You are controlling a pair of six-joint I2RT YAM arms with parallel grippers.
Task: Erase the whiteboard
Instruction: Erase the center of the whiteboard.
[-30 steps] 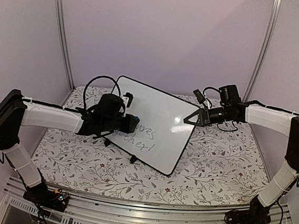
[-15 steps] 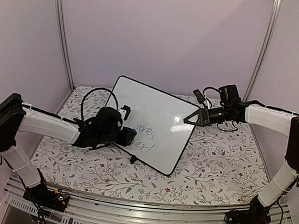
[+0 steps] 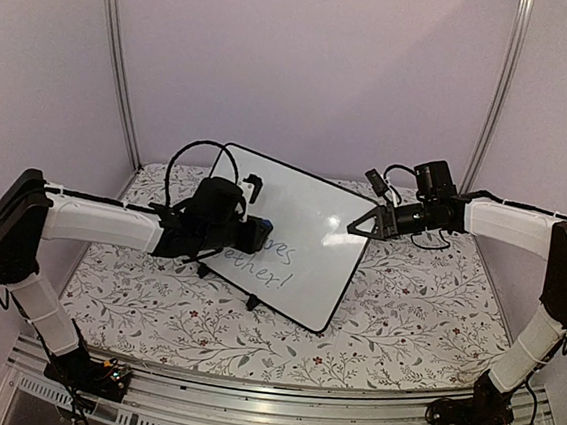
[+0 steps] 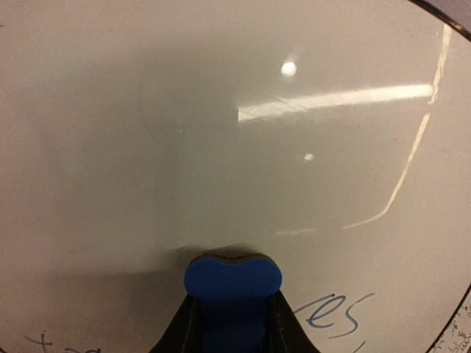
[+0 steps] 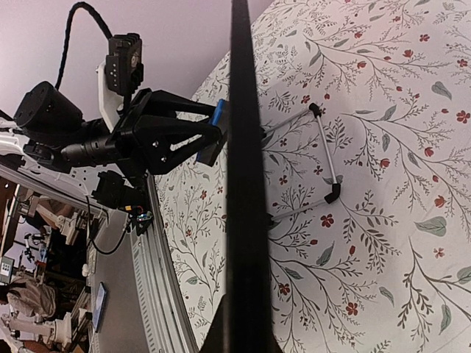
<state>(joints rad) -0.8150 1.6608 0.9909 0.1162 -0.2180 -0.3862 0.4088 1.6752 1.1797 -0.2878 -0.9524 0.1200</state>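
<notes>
The whiteboard (image 3: 309, 205) stands tilted on the floral table, with blue handwriting (image 3: 276, 264) on its lower part. My left gripper (image 3: 257, 235) is shut on a small blue eraser (image 4: 232, 278), whose face is pressed against the board (image 4: 221, 125) just left of the letters "res" (image 4: 340, 312). My right gripper (image 3: 354, 226) is shut on the board's right edge. The right wrist view shows the board edge-on as a black bar (image 5: 243, 184), pinched by the right gripper (image 5: 243, 342) at the bottom. The eraser (image 5: 218, 118) touches its left side.
The board's wire stand (image 5: 327, 158) with black feet rests on the floral tablecloth (image 3: 415, 306) behind the board. A metal rail (image 3: 276, 393) runs along the table's near edge. Upright poles (image 3: 118, 56) stand at the back corners.
My left gripper swept the eraser down and to the near left across the board, then came back up to the right. The right arm and the board stayed put.
</notes>
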